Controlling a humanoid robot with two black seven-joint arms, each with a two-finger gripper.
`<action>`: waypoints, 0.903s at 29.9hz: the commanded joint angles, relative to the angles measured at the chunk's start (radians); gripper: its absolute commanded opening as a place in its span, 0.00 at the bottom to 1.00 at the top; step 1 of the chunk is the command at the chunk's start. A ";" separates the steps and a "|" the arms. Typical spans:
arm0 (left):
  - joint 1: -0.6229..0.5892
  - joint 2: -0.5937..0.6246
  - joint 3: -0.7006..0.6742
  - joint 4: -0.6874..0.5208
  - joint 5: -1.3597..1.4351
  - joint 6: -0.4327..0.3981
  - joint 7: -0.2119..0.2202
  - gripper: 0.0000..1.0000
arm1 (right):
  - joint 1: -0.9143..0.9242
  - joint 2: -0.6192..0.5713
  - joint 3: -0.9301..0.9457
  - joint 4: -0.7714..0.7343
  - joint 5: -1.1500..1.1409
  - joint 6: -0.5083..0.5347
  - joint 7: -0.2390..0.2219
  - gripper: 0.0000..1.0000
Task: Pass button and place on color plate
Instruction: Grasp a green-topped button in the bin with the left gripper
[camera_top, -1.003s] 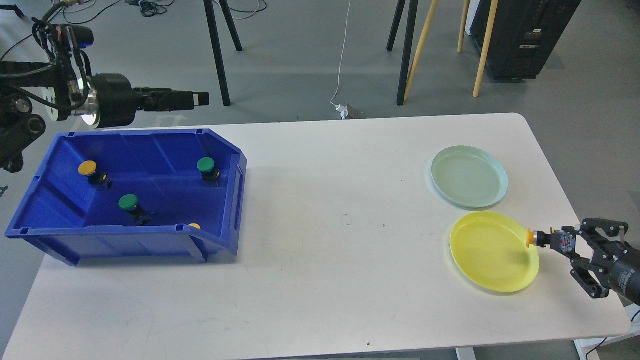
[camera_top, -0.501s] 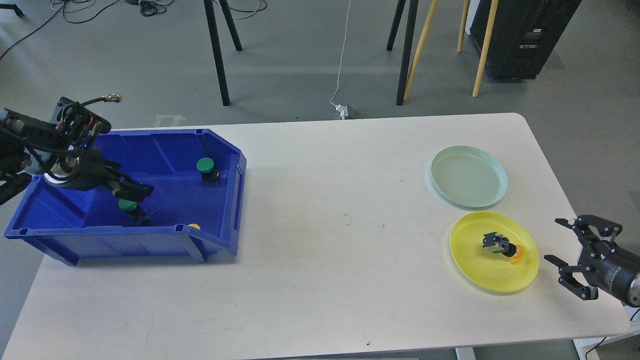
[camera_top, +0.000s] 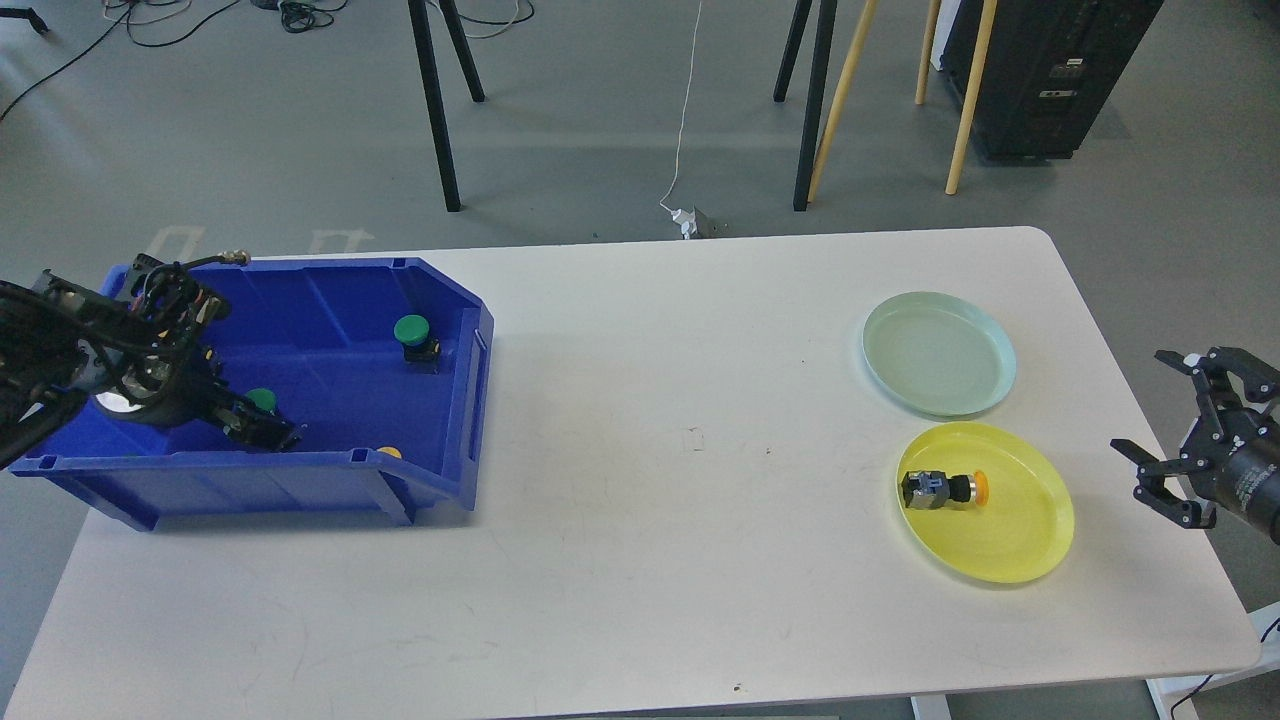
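Your left gripper is reaching down inside the blue bin, at its near-left floor. Its fingers are showing dark and end-on against the bin wall, so you cannot tell whether they are spread or pinching. A green button is sitting right at the fingertips, just behind them and touching or nearly so; only its cap is showing, and its body and long axis are hidden by the gripper. A second green button is standing well off to the right of that gripper, toward the bin's far wall, cap up, long axis roughly upright. A sliver of a yellow cap is peeking over the near bin rim, to the right of the fingertips; its lie cannot be read.

In my judgement the coming pick is turning on the nearer green button, and the left arm is plainly the nearer one for it; the pale green plate is lying far across the table.

The yellow-capped button is lying on its side in the yellow plate, long axis running left to right, cap pointing right toward your right gripper. That gripper is hanging spread and empty, just beyond the plate's right rim.
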 joint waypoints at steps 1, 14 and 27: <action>0.001 -0.034 0.003 0.052 -0.015 0.000 0.000 0.96 | -0.004 -0.001 0.001 0.000 0.005 0.000 0.001 0.99; 0.007 -0.042 0.009 0.080 -0.006 0.044 0.000 0.06 | -0.010 -0.001 -0.002 0.001 0.007 -0.001 0.003 0.99; -0.126 0.130 -0.052 -0.184 -0.226 0.000 0.000 0.03 | -0.007 -0.006 0.036 0.004 0.007 0.003 0.009 0.99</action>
